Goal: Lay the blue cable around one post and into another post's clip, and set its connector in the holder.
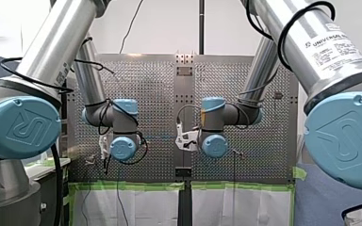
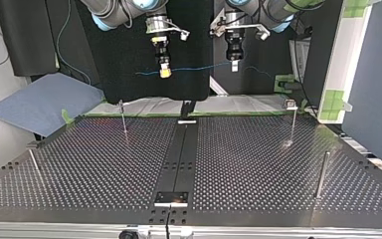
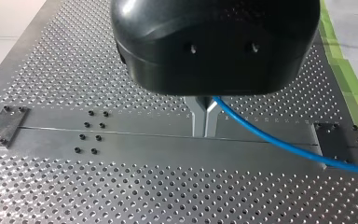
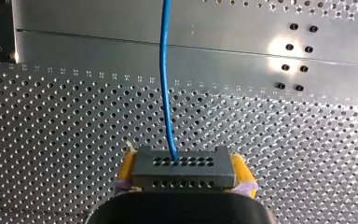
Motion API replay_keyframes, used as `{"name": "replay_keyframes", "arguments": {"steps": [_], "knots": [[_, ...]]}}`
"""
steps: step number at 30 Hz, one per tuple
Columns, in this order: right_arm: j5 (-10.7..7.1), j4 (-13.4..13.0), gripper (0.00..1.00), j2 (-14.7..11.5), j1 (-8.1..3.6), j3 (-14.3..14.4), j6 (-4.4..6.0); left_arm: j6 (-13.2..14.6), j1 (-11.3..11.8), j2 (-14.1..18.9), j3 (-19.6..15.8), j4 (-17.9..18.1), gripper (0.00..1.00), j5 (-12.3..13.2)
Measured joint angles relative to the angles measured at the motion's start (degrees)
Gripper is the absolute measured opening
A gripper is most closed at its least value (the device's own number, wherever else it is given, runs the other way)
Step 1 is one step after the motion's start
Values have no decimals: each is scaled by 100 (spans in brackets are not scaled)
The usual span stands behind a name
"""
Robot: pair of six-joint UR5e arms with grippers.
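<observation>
A thin blue cable (image 2: 199, 67) hangs stretched in the air between my two grippers, above the table's far edge in the top view. My left gripper (image 3: 205, 122) has its metal fingers shut on the cable (image 3: 270, 140), which trails off to one side over the plate. My right gripper (image 4: 182, 163) holds the grey connector (image 4: 182, 173) between its yellow pads (image 4: 127, 169); the cable (image 4: 165, 84) leaves the connector straight ahead. In the top view my right gripper (image 2: 164, 72) is left of my left gripper (image 2: 234, 65).
Several thin posts stand on the perforated table (image 2: 104, 169): one (image 2: 124, 118) at the top view's far left, one with a clip head (image 2: 292, 105) far right, one (image 2: 321, 174) near right, one (image 2: 34, 165) near left. A small bracket (image 2: 171, 198) sits on the centre strip.
</observation>
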Motion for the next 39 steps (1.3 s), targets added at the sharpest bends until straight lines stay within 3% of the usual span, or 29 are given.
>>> {"name": "replay_keyframes", "arguments": {"steps": [39], "knots": [[0,0,0,0,0,0,0,0,0,0,0,0,0,0]]}}
